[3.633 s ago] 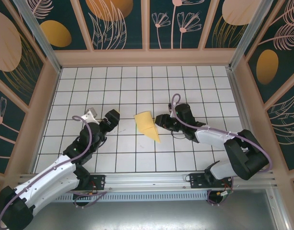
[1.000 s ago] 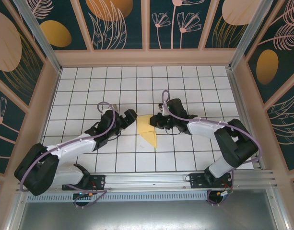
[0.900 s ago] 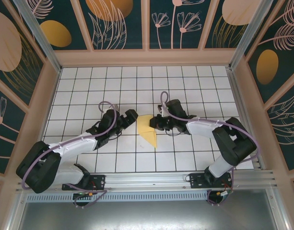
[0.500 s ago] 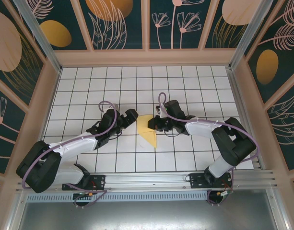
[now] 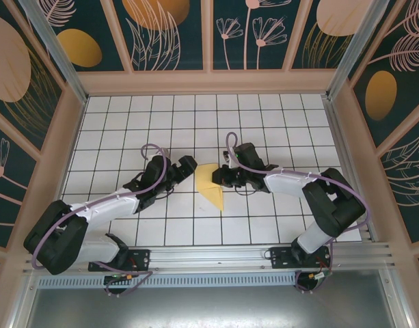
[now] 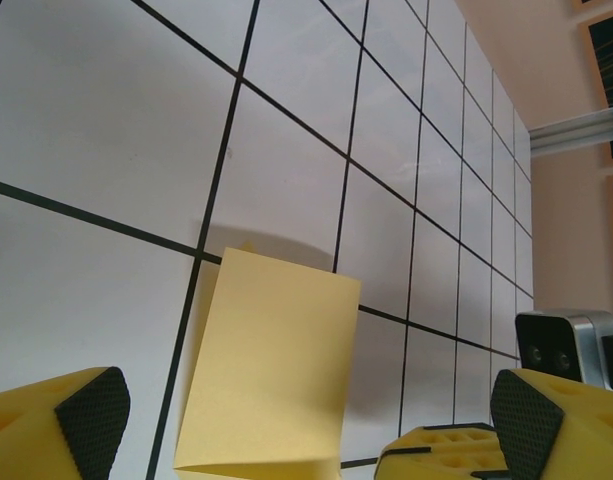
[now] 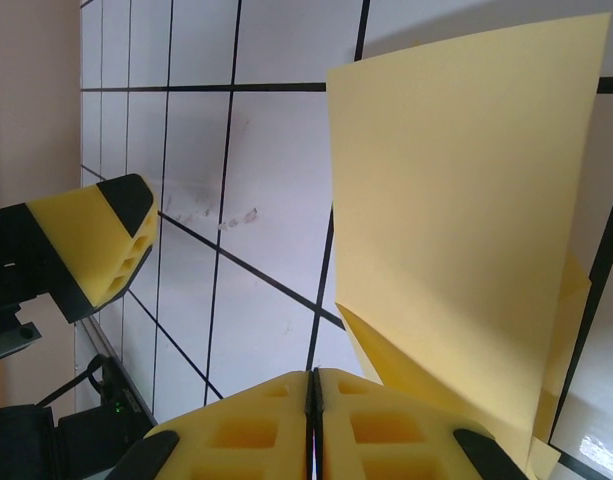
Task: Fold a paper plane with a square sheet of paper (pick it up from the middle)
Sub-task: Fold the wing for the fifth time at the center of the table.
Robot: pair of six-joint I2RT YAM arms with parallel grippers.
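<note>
Square sheet of paper [image 5: 210, 188], plain pale-yellow folded wedge on gridded table [image 5: 264, 123]

The worktop [image 5: 195, 116] was white, ruled into squares by thin black lines and evenly lit. A pale wooden border [image 5: 209, 83] ran round it. Behind stood dark teal wall panels [image 5: 93, 27] painted with pale leaves, flowers and orange ovals. Aluminium posts [image 5: 53, 51] rose at the far corners, and an aluminium rail [image 5: 216, 254] closed the near edge.
</note>
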